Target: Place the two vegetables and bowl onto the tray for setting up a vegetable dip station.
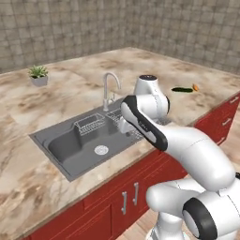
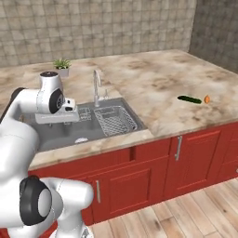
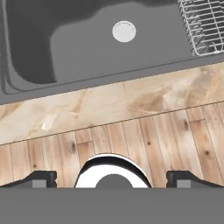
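Note:
A dark green cucumber (image 1: 182, 89) (image 2: 189, 99) lies on the marble counter far to the right, with the small orange carrot (image 1: 195, 87) (image 2: 207, 99) just beside its right end. The bowl and the tray are out of view. My gripper (image 2: 56, 122) (image 3: 111, 179) hangs over the front edge of the sink, well to the left of both vegetables. It points down, open, with nothing between its fingers. In the hand view it looks down at the sink basin (image 3: 78, 43), a strip of counter edge and the wooden floor.
The grey sink (image 1: 65, 145) holds a wire rack (image 1: 91, 123) (image 2: 114, 120) on its right side and has a faucet (image 1: 108, 86) (image 2: 96, 86) behind it. A small potted plant (image 1: 38, 75) (image 2: 62, 66) stands at the back. Red cabinets run below the counter.

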